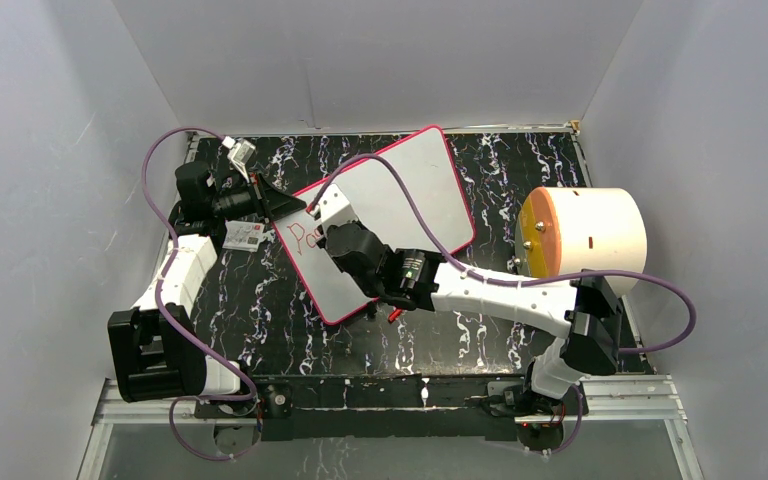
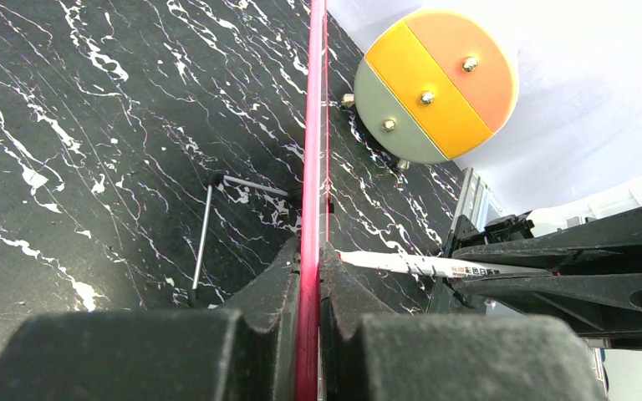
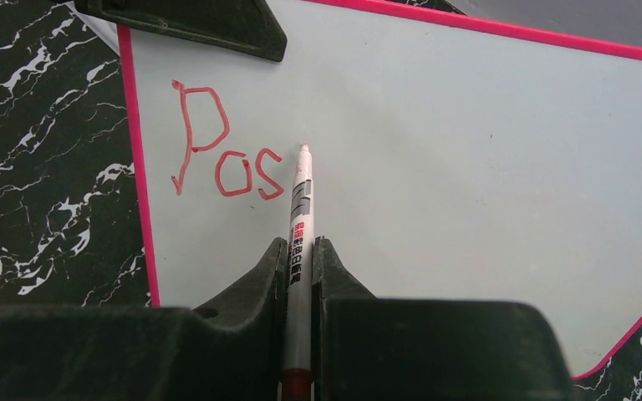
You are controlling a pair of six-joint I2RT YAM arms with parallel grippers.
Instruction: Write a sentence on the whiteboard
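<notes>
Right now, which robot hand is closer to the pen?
Right. The right gripper is shut on the pen; the left gripper is clamped on the whiteboard edge, beside the pen but not touching it.

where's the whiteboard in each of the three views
top external: whiteboard tilted at table centre, under the right arm.
left wrist: whiteboard edge-on, a pink line up the middle.
right wrist: whiteboard fills most of the picture, red letters upper left.
shared landmark: left gripper clamped on its pink frame, in all three.
</notes>
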